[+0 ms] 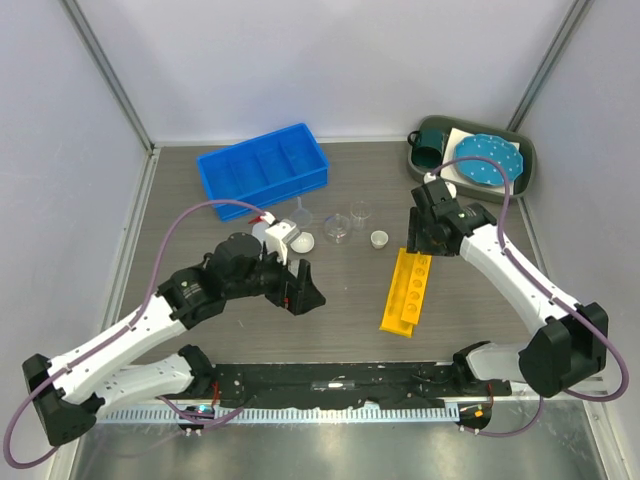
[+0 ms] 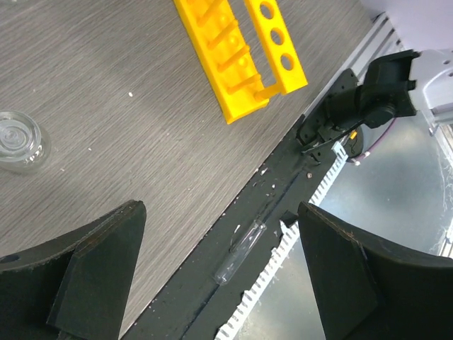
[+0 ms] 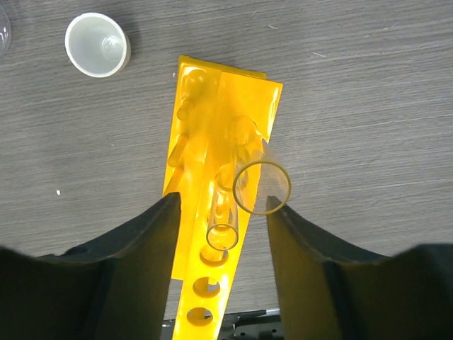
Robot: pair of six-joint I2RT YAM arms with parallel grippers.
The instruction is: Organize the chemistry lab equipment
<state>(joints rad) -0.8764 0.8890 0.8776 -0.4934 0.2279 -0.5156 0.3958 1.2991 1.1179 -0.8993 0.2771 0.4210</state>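
The yellow holed tube rack (image 1: 407,291) lies right of centre. My right gripper (image 1: 420,240) hovers over its far end. In the right wrist view the gripper (image 3: 223,205) is open astride the rack (image 3: 190,106), in which two clear tubes stand. The narrower tube (image 3: 223,234) is upright. The wider tube (image 3: 260,185) leans with its rim at my right finger. My left gripper (image 1: 305,285) is open and empty. In its wrist view the gripper (image 2: 219,269) frames a clear tube (image 2: 241,251) lying on the black strip. The white squeeze bottle (image 1: 272,232), small beakers (image 1: 338,228) and white dishes (image 1: 379,239) sit mid-table.
A blue bin (image 1: 262,167) stands at the back left. At the back right, a dark tray (image 1: 528,170) holds the teal mug (image 1: 428,147) and the blue dotted plate (image 1: 490,158). A toothed rail (image 1: 330,412) runs along the near edge.
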